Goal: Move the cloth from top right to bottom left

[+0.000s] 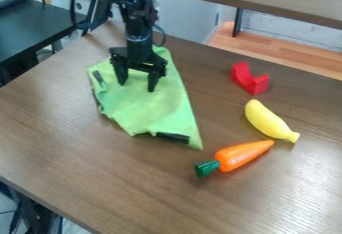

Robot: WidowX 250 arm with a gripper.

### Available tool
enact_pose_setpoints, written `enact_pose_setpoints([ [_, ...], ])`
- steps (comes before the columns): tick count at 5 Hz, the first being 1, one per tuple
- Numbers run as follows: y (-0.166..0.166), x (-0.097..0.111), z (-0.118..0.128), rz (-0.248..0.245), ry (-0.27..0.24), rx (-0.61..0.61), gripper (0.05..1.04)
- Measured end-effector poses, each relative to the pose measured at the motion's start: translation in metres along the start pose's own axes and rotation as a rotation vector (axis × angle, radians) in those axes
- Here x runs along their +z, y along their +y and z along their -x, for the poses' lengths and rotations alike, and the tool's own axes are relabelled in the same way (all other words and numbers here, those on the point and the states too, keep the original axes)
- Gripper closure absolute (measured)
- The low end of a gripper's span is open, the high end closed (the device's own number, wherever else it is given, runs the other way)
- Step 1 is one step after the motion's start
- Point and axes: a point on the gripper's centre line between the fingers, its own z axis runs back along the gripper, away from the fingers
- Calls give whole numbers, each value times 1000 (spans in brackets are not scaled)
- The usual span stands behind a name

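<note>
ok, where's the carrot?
Camera view, right of centre: the carrot lies just below the banana, right of the lowest corner of the cloth.

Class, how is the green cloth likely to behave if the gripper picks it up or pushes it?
The green cloth looks floppy: it lies thin and creased, so it would probably droop from the gripper. It is likely light for its spread, being so thin. Pushed, it may wrinkle rather than roll, as it lies low on the table.
</note>
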Motion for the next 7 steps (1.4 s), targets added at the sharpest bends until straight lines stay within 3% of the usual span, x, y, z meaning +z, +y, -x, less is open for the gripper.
enact_pose_setpoints([
  [2,-25,-1,-9,4,-6,-18,85],
  [3,-22,-3,-8,-13,-14,-30,85],
  [5,16,-5,6,-40,-43,-70,84],
  [7,79,-1,46,-25,-10,-115,83],
])
